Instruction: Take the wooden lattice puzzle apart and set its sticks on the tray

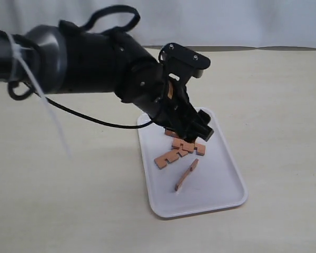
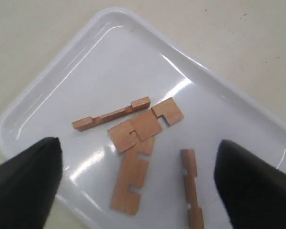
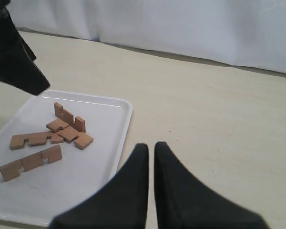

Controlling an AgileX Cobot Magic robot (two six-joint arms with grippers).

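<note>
The white tray (image 1: 221, 192) holds the loose reddish-brown sticks (image 1: 184, 148); no crossed lattice shows. In the left wrist view one stick (image 2: 110, 116) lies apart, two notched ones overlap in the middle (image 2: 143, 125), and another (image 2: 191, 188) lies off to one side. My left gripper (image 2: 138, 143) hangs open just above this pile with nothing between its fingers (image 1: 199, 132). My right gripper (image 3: 151, 145) is shut and empty over the bare table beside the tray's rim (image 3: 126, 124). Two sticks stand on their edges.
The beige tabletop (image 1: 274, 105) surrounds the tray. The bulky left arm (image 1: 84, 60) with its black cable (image 1: 89, 120) and white tie reaches in from the left. A white backdrop (image 3: 181, 24) closes off the far side of the table.
</note>
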